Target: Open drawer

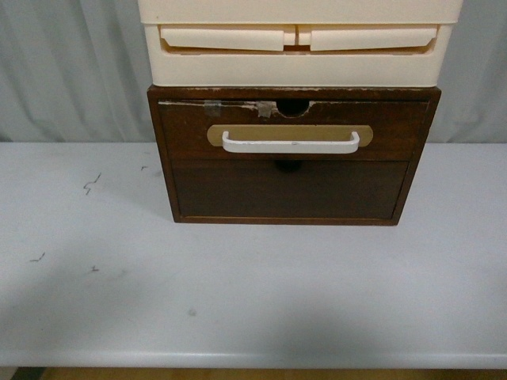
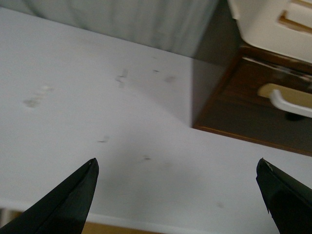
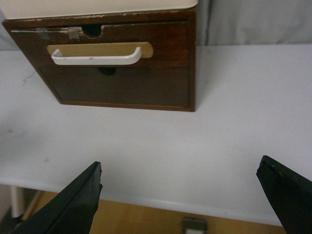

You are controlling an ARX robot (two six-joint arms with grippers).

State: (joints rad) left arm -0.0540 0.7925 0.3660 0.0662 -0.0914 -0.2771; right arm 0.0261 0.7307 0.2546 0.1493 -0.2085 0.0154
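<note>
The drawer (image 1: pixel 190 131) is the upper one in a dark brown wooden cabinet at the back middle of the table. It is closed, with a white bar handle (image 1: pixel 290 144) on a tan oval plate and a taped, chipped top edge with a half-round notch (image 1: pixel 294 108). It also shows in the left wrist view (image 2: pixel 248 83) and the right wrist view (image 3: pixel 165 41). Neither arm shows in the front view. My left gripper (image 2: pixel 178 165) is open and empty above the table's front part, to the left of the cabinet. My right gripper (image 3: pixel 180 168) is open and empty over the table's front edge.
A plain handleless drawer front (image 1: pixel 289 190) sits below the task drawer. Cream plastic drawers (image 1: pixel 297 47) stand on top of the cabinet. The white table (image 1: pixel 238 293) has small dark marks at the left. A grey curtain (image 1: pixel 71 63) hangs behind.
</note>
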